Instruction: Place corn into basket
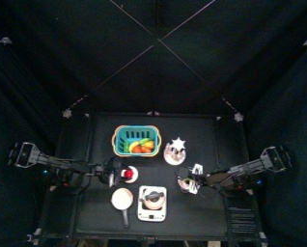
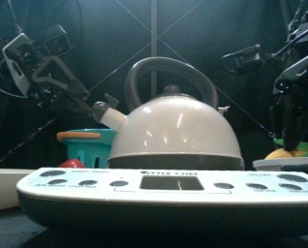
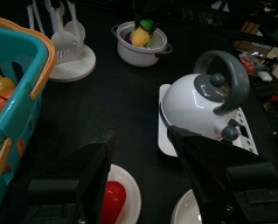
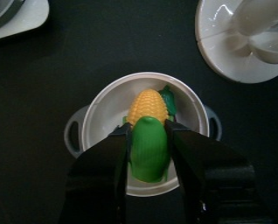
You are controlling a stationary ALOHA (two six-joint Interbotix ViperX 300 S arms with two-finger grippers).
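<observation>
while the left hand [image 3: 142, 171] hangs open at lower frame, the right hand [image 4: 148, 150] stands half-open astride the corn [image 4: 149, 131] in its pot [image 4: 100, 109].

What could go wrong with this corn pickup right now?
The right gripper straddles only the corn's green husk end, with the jaws open, so a close here may pinch the tip and let the corn slip or tilt. The corn lies in a small white pot; lifting could drag or tip the pot.
</observation>
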